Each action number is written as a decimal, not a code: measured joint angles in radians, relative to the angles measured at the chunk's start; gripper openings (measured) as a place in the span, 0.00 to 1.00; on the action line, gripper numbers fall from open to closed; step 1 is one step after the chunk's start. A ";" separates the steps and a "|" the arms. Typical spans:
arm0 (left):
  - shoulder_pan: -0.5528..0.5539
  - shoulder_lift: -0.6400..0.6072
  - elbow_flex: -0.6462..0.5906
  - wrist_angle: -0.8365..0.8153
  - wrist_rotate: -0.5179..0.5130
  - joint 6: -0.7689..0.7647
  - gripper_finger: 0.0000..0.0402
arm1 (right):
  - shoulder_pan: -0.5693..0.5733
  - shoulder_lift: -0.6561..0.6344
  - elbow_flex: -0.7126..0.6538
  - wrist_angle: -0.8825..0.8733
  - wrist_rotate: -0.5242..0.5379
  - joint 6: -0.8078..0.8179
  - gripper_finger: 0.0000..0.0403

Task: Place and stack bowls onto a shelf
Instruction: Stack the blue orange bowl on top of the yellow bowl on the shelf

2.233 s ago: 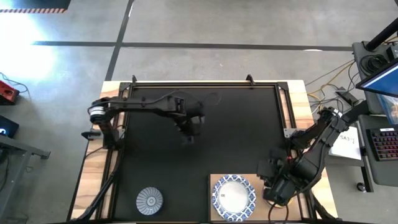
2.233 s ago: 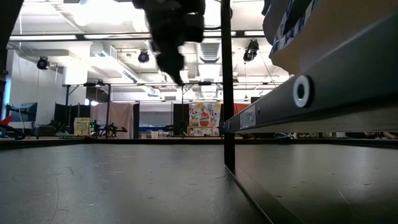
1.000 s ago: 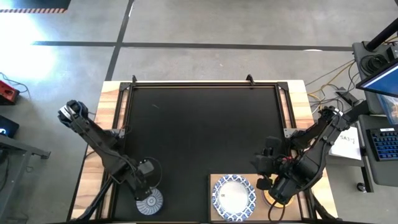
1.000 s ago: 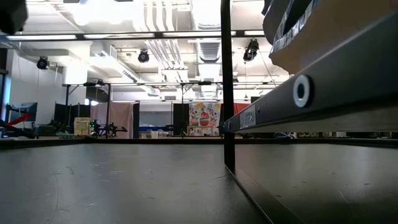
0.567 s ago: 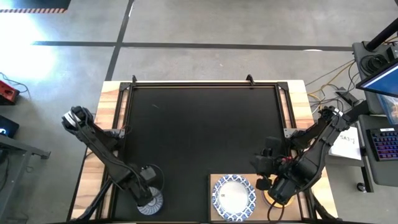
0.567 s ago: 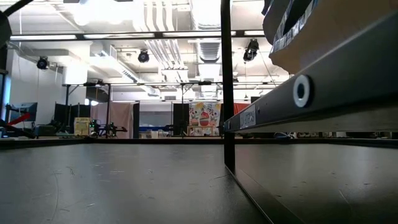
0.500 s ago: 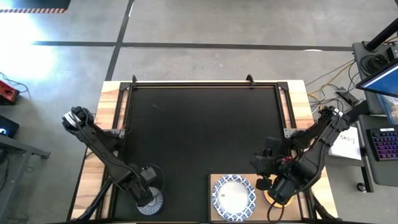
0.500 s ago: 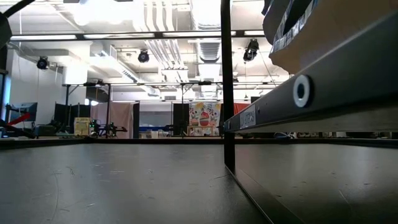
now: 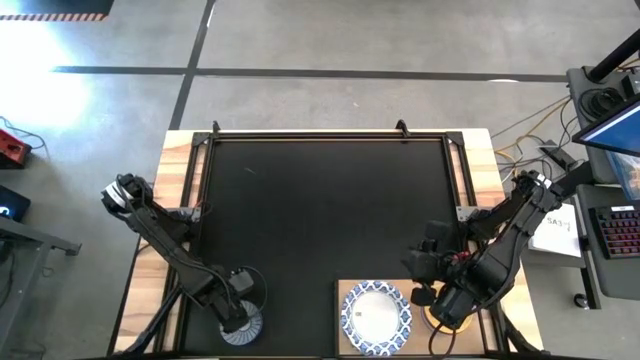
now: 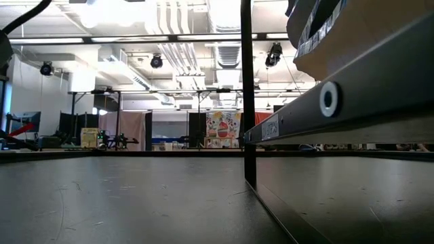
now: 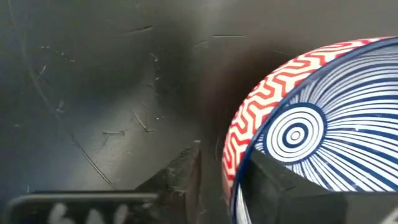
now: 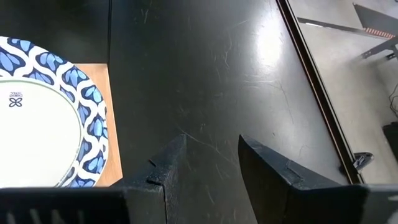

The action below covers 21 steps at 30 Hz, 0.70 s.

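Observation:
A small bowl (image 9: 243,328), blue-striped inside (image 11: 311,143) with a red zigzag outside, sits on its base on the black mat (image 9: 320,210) near the front left. My left gripper (image 9: 240,312) is down over its far rim, one finger on either side of the wall (image 11: 224,165). A large white bowl with a blue patterned rim (image 9: 376,316) rests on the light-wood shelf (image 9: 345,292) at the front. My right gripper (image 9: 432,245) stands open beyond the shelf's far edge, nothing between its fingers (image 12: 211,155). My left gripper comes from above with one finger (image 11: 267,180) inside the small bowl and the other finger (image 11: 183,171) outside, straddling the rim (image 11: 231,155). A dark gap shows between the outer finger and the wall. Whether the inner finger touches, I cannot tell. The bowl stands upright on the mat.
A metal frame (image 9: 320,135) borders the mat. An orange-yellow patch (image 9: 434,318) shows under my right arm beside the shelf. A black post (image 10: 246,95) stands mid-table in the low view. The mat's middle and far part hold nothing.
My left gripper has moved toward the table's near edge and come down, from over the middle of the mat onto the small bowl's far rim. The bowl has stayed in place.

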 joint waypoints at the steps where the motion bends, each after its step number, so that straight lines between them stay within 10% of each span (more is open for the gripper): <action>1: 0.000 0.000 -0.003 0.002 -0.001 0.000 0.19 | 0.000 0.000 0.000 0.002 0.000 0.000 0.34; 7: 0.009 -0.004 -0.009 0.024 0.001 0.028 0.03 | 0.000 0.000 0.000 0.008 -0.001 0.000 0.34; 21: 0.279 -0.092 -0.011 0.011 -0.010 0.395 0.01 | 0.000 0.000 0.000 0.008 -0.029 -0.010 0.34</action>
